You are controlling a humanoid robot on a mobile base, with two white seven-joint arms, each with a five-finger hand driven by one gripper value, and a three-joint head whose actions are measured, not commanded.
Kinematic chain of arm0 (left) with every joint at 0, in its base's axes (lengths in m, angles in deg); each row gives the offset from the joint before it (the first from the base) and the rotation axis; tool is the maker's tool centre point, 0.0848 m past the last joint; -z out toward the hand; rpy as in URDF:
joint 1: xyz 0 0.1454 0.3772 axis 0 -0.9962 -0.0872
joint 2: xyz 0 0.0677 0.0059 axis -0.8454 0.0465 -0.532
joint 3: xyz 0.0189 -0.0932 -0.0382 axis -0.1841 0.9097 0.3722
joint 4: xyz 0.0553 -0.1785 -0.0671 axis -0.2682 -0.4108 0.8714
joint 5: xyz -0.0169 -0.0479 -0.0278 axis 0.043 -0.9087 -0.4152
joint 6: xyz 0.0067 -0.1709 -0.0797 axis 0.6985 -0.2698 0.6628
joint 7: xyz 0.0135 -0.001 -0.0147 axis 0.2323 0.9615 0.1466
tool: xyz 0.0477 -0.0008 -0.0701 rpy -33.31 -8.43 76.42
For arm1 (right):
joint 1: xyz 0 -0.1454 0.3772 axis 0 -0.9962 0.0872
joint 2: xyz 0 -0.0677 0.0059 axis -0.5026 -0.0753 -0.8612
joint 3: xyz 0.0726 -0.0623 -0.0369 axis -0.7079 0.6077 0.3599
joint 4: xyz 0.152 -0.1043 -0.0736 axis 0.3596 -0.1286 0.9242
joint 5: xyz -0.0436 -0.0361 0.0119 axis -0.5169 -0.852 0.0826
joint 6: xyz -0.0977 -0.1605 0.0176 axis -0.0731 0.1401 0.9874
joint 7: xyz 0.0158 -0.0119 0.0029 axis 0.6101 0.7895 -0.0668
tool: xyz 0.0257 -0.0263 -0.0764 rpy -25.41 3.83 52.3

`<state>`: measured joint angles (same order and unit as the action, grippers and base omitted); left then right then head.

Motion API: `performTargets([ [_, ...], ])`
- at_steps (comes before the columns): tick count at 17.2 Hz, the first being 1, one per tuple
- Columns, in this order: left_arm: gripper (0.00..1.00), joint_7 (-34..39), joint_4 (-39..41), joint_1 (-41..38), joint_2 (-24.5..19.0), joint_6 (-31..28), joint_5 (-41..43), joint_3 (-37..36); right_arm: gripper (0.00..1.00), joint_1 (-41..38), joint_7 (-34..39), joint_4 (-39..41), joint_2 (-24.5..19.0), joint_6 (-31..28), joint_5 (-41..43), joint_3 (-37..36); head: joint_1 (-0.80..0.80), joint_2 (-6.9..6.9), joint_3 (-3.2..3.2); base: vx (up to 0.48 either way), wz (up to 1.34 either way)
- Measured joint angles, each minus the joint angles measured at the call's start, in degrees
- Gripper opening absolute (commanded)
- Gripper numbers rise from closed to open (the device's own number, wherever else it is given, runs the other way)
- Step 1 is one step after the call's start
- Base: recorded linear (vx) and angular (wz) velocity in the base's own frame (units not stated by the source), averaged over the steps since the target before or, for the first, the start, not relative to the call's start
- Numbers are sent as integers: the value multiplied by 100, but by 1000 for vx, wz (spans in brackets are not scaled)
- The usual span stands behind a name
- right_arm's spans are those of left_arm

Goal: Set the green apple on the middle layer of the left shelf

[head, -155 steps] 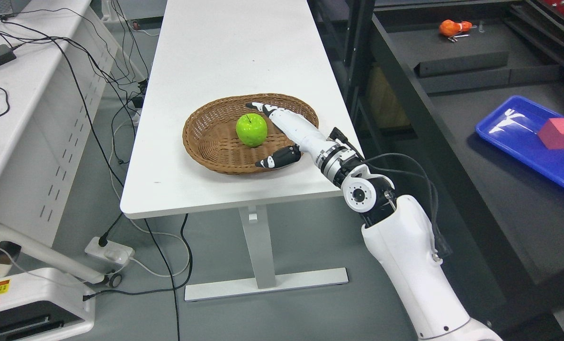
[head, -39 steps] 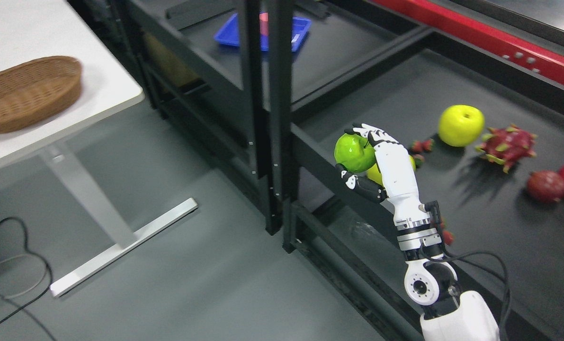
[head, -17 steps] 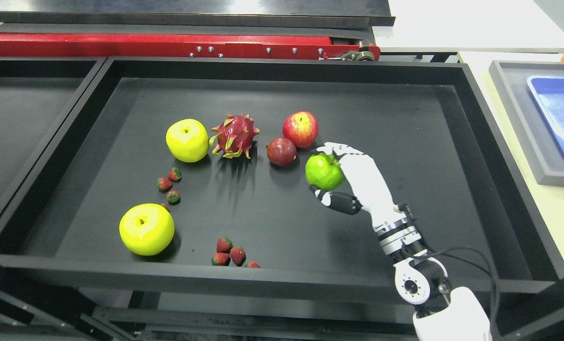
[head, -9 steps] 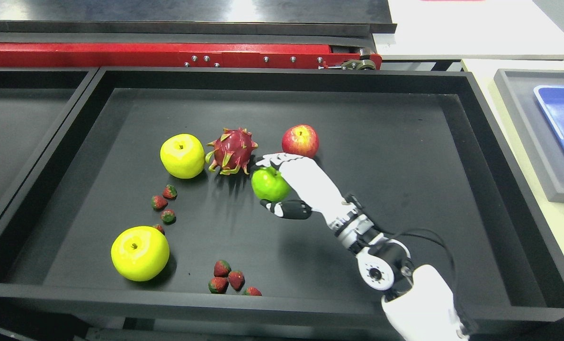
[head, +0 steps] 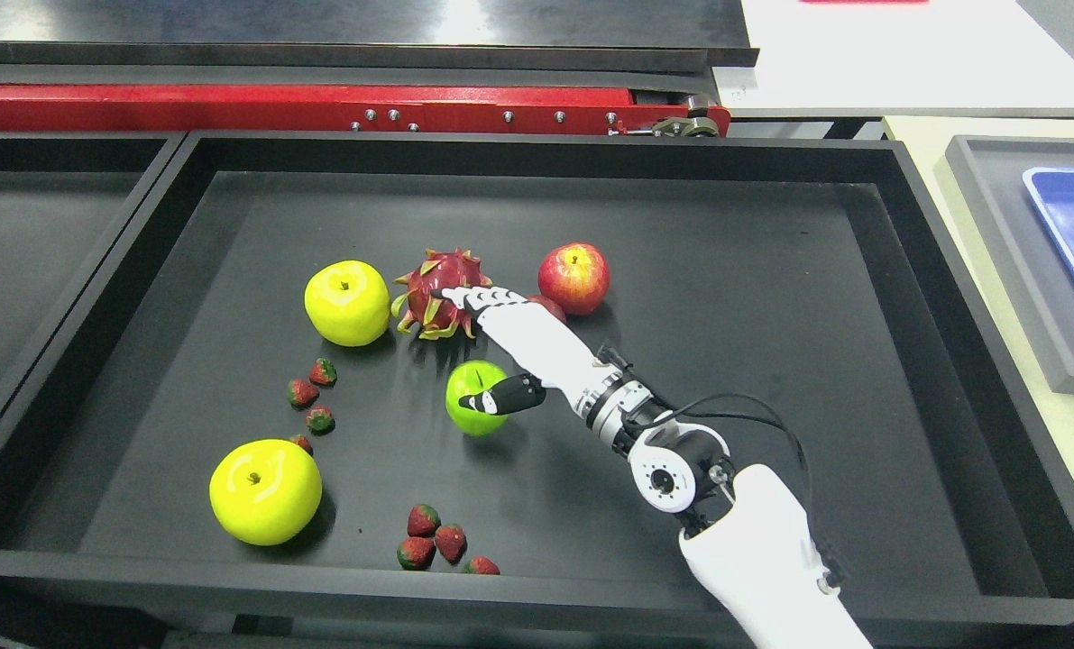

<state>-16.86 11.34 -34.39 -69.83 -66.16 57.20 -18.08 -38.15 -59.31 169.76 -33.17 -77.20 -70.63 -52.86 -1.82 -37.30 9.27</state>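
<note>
Our right robot hand point(head: 500, 347) lies released, fingers spread over the black shelf tray point(head: 771, 270). We see the green apple point(head: 474, 397) resting on the tray under the thumb, below the dragon fruit point(head: 437, 290).

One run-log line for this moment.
right robot hand: open, over apple | green apple: resting on black shelf tray | dragon fruit: beside fingertips | left: unseen
</note>
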Motion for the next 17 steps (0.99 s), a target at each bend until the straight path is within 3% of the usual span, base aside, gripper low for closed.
performTargets([
  [5, 100, 0, 0, 0, 0, 0, 0, 0, 100, -95, -186, -117, -70, -54, 1462, -561, 0, 0, 0, 0, 0],
  [10, 100, 0, 0, 0, 0, 0, 0, 0, 100, -836, -300, -62, -119, -77, 3155, -1218, 0, 0, 0, 0, 0],
  [17, 100, 0, 1, 0, 0, 0, 0, 0, 100, -1658, -271, 239, -152, 115, 3856, -1547, 0, 0, 0, -12, -5],
])
